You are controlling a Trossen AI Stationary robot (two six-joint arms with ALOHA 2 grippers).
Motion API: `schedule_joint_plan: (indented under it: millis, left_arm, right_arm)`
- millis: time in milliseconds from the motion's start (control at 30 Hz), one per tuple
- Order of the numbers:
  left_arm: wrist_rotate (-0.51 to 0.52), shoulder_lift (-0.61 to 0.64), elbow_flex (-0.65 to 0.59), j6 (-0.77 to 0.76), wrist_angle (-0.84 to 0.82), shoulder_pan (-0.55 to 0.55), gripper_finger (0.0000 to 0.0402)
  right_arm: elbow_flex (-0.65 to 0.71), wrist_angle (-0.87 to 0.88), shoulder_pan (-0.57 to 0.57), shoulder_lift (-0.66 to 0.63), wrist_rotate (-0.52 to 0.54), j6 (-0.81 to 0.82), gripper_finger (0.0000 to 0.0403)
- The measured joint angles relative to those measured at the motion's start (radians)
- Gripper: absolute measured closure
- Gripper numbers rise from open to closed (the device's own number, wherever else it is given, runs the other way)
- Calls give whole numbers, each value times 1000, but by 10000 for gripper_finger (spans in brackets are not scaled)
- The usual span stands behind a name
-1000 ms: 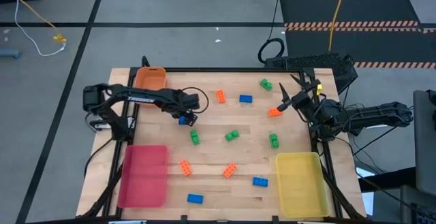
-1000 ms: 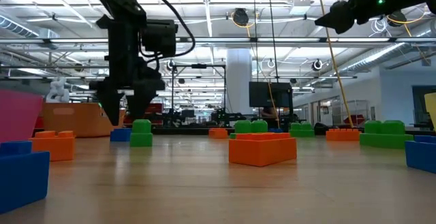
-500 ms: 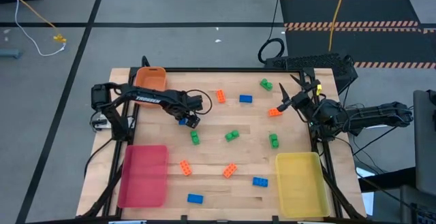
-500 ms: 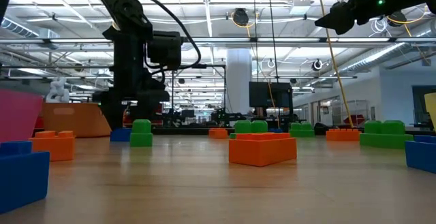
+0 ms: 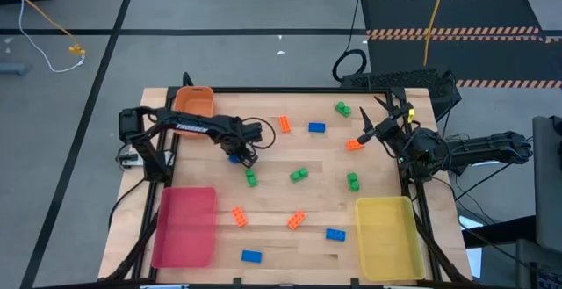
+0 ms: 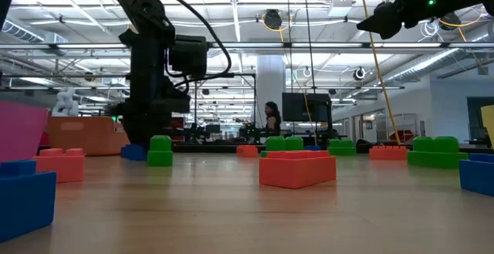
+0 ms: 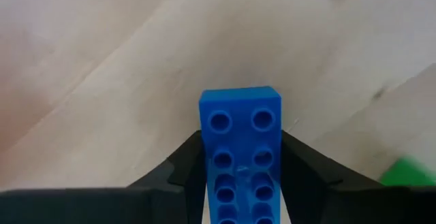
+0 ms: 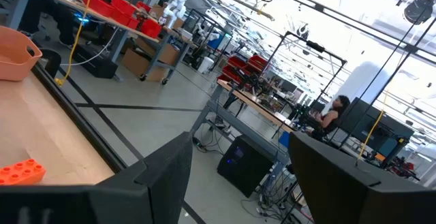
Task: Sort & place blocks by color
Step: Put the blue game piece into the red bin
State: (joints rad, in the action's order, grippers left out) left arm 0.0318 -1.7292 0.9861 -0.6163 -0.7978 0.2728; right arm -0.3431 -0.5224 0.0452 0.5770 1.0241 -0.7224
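Small studded blocks in green, blue and orange lie scattered on the wooden table (image 5: pixel 290 197). My left gripper (image 5: pixel 239 156) stands at the table's far left, down over a blue block (image 7: pixel 240 152) that rests flat on the wood, studs up (image 6: pixel 133 152). My right gripper (image 5: pixel 370 132) hangs open and raised over the far right, near an orange block (image 5: pixel 354 145); nothing is between its fingers (image 8: pixel 238 176). My left gripper pinches the blue block's two long sides (image 7: pixel 204 157) between its two fingers, near one end of the block. The fingers (image 7: pixel 300 163) point down from above and lie across the block. The block sits flat on the table.
An orange tray (image 5: pixel 193 102) stands at the far left corner, a pink tray (image 5: pixel 185 227) at the near left, a yellow tray (image 5: pixel 387 236) at the near right. A green block (image 5: pixel 251 178) lies close to the left gripper. A raised frame edges the table.
My left gripper has come down over the blue block, and its fingers have closed in from a wide spread onto the block's sides. The block has stayed on the table. My right gripper has kept still.
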Motion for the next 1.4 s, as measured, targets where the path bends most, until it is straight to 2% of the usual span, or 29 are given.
schedule_joint_plan:
  millis: [133,367,567,733,867,1000,1233,1400]
  left_arm:
    - [-2,0,65,14,-60,8,263]
    - [13,0,234,31,-320,-27,246]
    - [21,2,380,23,-456,-102,260]
    - [21,2,446,-24,-553,-198,260]
    - [21,26,443,-86,-613,-272,260]
    - [22,114,410,-193,-609,-343,260]
    - [53,330,308,-540,-562,-528,260]
    - [32,376,183,-771,-554,-679,260]
  right_arm:
    - [0,0,0,0,0,0,163]
    - [0,0,0,0,0,-1,163]
    - [0,3,0,0,0,-1,163]
    - [0,4,0,0,0,2,163]
    - [0,8,0,0,0,13,163]
    - [0,11,0,0,0,29,163]
    - [0,11,0,0,-2,29,163]
    - [0,11,0,0,-3,29,163]
